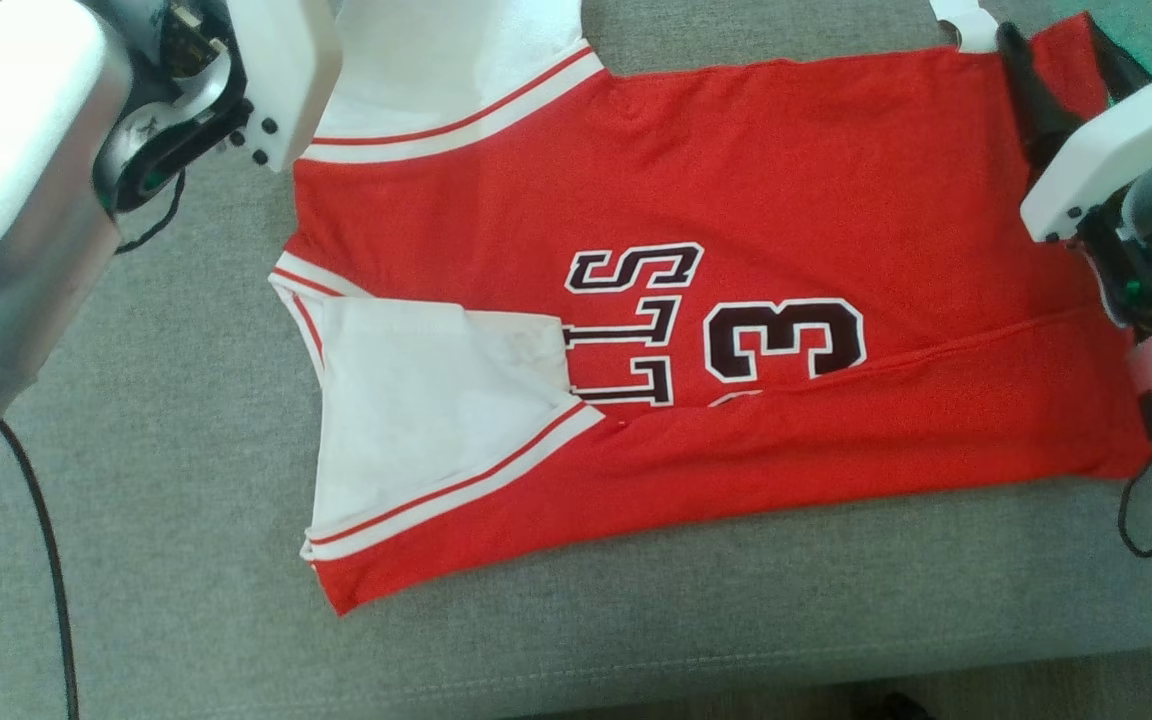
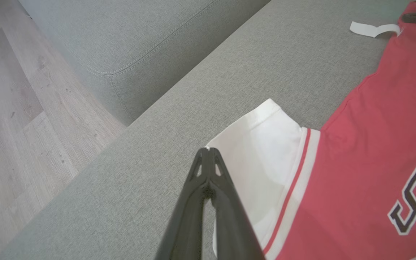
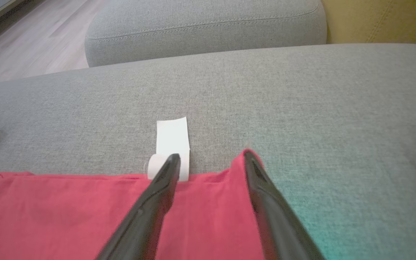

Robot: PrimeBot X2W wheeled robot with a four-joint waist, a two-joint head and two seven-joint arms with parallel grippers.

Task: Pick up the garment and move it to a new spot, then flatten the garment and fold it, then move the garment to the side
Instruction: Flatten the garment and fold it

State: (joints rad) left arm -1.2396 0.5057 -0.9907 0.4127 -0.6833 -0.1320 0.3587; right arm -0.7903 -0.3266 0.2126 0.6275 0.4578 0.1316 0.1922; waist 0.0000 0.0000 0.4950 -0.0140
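Roughly midway through the task. The garment (image 1: 736,200) — a red jersey with white sleeves and dark, white-edged lettering (image 1: 636,320) — lies spread flat at the centre of the grey sofa seat (image 1: 186,600), collar end toward 9 o'clock and hem toward 3 o'clock in the head view. Placement and flattening appear complete. One lengthwise fold is in place: the long edge at 6 o'clock is turned up over the body as a red strip (image 1: 886,430), and the near sleeve (image 1: 416,400) is laid inward across it, partly covering the print. The far edge at 12 o'clock is not yet folded, and the move to the side remains.

At 11 o'clock the left pincer (image 2: 208,151) has its fingers pressed together, tips at the corner of the far sleeve (image 2: 262,144); whether cloth is nipped between them cannot be told. At 1 o'clock the right pincer (image 3: 211,159) stands wide open and empty over the hem corner, one finger beside the white label (image 3: 172,133). Both seem placed for the second fold — a judgement only.
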